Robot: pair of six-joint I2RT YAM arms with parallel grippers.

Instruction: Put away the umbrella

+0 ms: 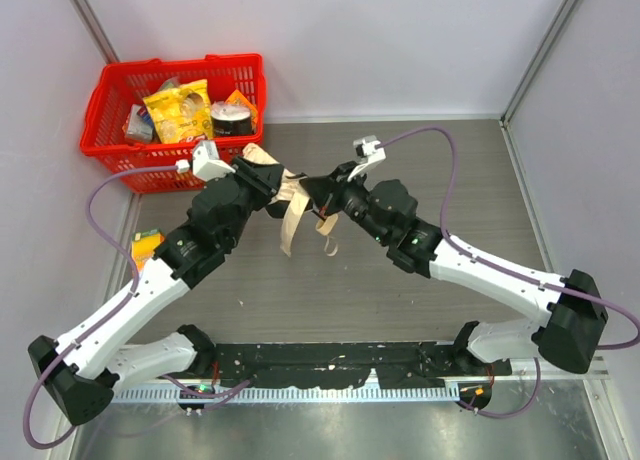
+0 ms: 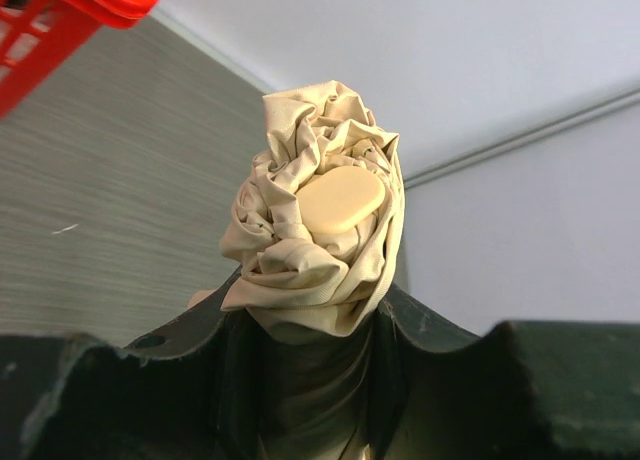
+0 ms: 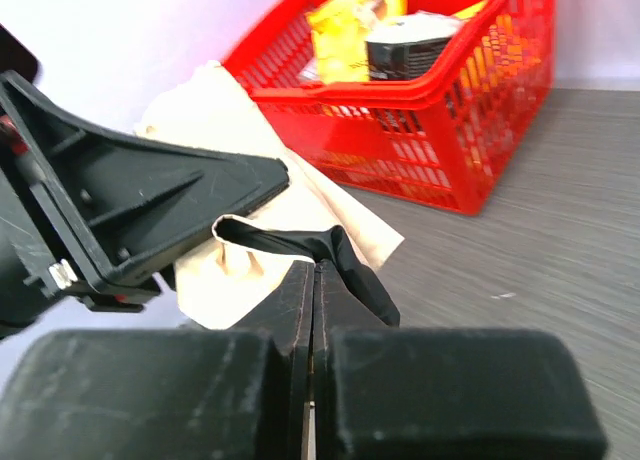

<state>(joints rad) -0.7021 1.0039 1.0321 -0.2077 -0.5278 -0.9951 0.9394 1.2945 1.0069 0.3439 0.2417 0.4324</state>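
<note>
In the top view, the left arm [image 1: 150, 290] goes up from its base at 7 o'clock toward 1 o'clock, with the elbow low and the wrist raised above the table [image 1: 450, 180]. The left gripper [image 1: 268, 183] is clamped around the umbrella [image 1: 295, 208]. In the left wrist view, the crumpled beige fabric and the cream end cap [image 2: 340, 200] stand out between the 2 dark fingers [image 2: 450, 350], which press on it from both sides.

The umbrella is held in the air between the 2 grippers, a little toward 12 o'clock from the table's middle. Its loose beige straps hang down toward 6 o'clock.

The right arm [image 1: 480, 270] comes from its base at 5 o'clock and points toward 10 o'clock. The right gripper [image 3: 315, 280] has its fingers pressed together and pinches a thin dark strip [image 3: 300, 245] of the umbrella.

At 10 o'clock, in the table's far corner, stands a red basket [image 1: 110, 150]. Inside it are a yellow snack bag [image 1: 180, 110], a dark round tin [image 1: 232, 120] and some smaller packets.
</note>
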